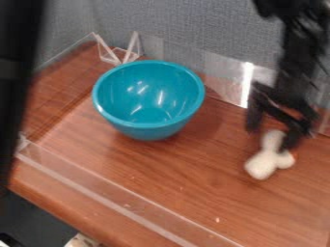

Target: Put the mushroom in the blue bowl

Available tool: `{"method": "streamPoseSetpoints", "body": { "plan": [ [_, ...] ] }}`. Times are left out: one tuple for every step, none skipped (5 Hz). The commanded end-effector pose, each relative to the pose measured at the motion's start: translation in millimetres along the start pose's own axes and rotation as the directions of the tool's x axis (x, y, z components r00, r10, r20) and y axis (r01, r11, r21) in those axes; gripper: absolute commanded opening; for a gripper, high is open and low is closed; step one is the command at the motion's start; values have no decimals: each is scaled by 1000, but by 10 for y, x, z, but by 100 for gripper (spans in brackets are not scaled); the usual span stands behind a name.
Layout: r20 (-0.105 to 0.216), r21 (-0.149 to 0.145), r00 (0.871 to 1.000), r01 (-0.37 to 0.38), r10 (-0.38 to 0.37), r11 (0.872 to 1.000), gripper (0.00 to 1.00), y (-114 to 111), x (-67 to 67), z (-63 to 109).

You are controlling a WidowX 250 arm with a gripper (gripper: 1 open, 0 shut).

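The blue bowl (149,98) stands empty on the wooden table, left of centre. The mushroom (265,161), small and cream-white, lies on the table at the right. My gripper (277,127) hangs just above the mushroom's far end, pointing down. It is open, with one dark finger (254,113) on the left and the other on the right. The picture is blurred here, so I cannot tell whether the fingers touch the mushroom.
A low clear plastic wall (116,198) runs along the table's front and back edges. A dark blurred band (19,87) covers the left side of the picture. Bare wood (194,169) lies between the bowl and the mushroom.
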State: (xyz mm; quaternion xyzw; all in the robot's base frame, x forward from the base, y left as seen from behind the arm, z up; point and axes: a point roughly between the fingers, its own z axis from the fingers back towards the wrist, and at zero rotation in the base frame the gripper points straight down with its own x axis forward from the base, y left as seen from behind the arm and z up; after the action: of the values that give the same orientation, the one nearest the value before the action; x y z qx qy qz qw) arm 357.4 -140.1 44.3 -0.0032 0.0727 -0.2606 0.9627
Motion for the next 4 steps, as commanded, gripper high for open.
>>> {"method": "streamPoseSetpoints", "body": {
  "plan": [
    [49,26,999,10,-11,1000,100,-26,272,35],
    [32,24,999,12,-13,1000,100,-54,305,-52],
    [21,25,1000,4,-5,1000,100,-53,301,-93],
    [10,25,1000,-5,4,1000,100,-50,296,-135]
  ]
}}
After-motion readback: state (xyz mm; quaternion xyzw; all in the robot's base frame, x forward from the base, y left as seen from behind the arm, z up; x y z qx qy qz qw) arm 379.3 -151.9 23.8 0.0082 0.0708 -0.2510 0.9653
